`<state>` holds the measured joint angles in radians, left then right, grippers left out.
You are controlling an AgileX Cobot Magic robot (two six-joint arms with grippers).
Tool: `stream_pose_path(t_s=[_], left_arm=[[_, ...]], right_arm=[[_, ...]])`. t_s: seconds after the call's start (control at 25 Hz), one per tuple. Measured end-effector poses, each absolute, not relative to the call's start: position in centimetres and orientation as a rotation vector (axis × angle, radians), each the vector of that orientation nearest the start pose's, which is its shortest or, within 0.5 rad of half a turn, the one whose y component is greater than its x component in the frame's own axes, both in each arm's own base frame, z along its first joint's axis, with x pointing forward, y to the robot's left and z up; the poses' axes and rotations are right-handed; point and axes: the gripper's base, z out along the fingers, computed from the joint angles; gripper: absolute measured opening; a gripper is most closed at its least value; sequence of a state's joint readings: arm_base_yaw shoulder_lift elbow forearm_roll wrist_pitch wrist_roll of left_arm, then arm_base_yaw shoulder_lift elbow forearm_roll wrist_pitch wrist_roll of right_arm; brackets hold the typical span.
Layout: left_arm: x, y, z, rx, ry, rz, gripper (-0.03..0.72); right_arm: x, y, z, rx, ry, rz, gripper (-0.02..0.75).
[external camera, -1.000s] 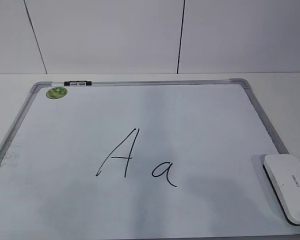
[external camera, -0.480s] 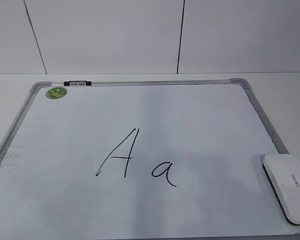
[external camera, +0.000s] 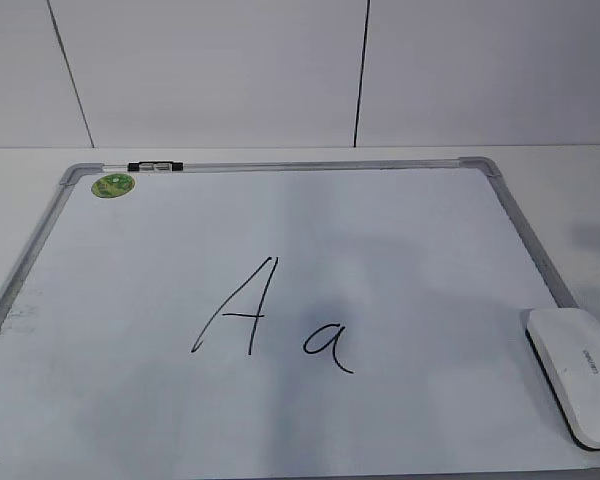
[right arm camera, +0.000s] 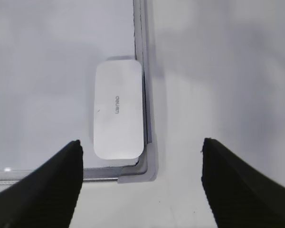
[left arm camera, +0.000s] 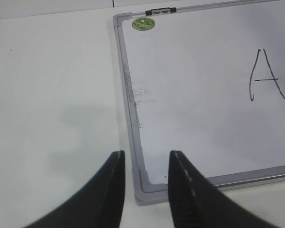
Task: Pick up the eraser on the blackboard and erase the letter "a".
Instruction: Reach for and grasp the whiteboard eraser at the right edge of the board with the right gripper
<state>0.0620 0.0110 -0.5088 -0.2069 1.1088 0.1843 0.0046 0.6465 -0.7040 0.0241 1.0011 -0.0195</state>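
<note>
While the eraser (right arm camera: 118, 111) is lying in the blackboard's (external camera: 525, 235) near right corner, long axis running near-to-far beside the frame, the wide-open right gripper (right arm camera: 140, 183) is hovering above, nearer than the narrowly parted left gripper (left arm camera: 145, 178).

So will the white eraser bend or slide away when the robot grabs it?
The eraser looks like a hard, smooth plastic block, so it probably won't bend. It lies flat on the slick board, so a nudge could slide it. Rolling seems unlikely.
</note>
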Motion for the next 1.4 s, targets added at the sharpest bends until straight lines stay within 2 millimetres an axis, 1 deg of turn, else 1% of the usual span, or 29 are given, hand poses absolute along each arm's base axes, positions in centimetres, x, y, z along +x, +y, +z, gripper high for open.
stream_pose_path(t_s=[0.24,0.32,0.44,0.6,0.64,0.92,1.04,1.16,1.24,1.4], left_arm=[[-0.6,-1.7,27.7,0.142,2.073,-0.099,0.235],[-0.6,-1.7,27.7,0.142,2.073,-0.099,0.235],[-0.6,-1.7,27.7,0.142,2.073,-0.099,0.235],[-0.6,-1.7,27.7,0.142,2.073,-0.099,0.235],[-0.6,-1.7,27.7,0.142,2.073,-0.099,0.235],[-0.6,-1.7,27.7,0.142,2.073,-0.099,0.235],[-0.6,-1.7,27.7,0.142,2.073,-0.099,0.235],[-0.6,-1.7,27.7,0.142,2.073,-0.099,0.235],[-0.6,-1.7,27.7,0.142,2.073,-0.099,0.235],[-0.6,-1.7,27.7,0.142,2.073,-0.099,0.235]], right_arm=[[14.7,1.2,30.6,-0.109,2.671,0.069,0.587],[16.2,1.6,29.8,-0.124,2.752,0.091,0.587],[18.0,1.9,28.5,-0.132,2.858,0.116,0.587],[19.9,2.2,26.4,-0.135,2.974,0.144,0.587],[19.9,2.2,26.4,-0.135,2.974,0.144,0.587],[21.7,2.7,24.6,-0.060,3.008,0.207,0.587],[22.3,3.0,23.7,-0.072,3.042,0.207,0.587],[22.7,3.9,23.0,-0.128,3.080,0.153,0.587],[23.1,4.7,22.7,-0.176,3.086,0.074,0.587],[23.7,5.4,22.3,-0.154,3.087,-0.030,0.587]])
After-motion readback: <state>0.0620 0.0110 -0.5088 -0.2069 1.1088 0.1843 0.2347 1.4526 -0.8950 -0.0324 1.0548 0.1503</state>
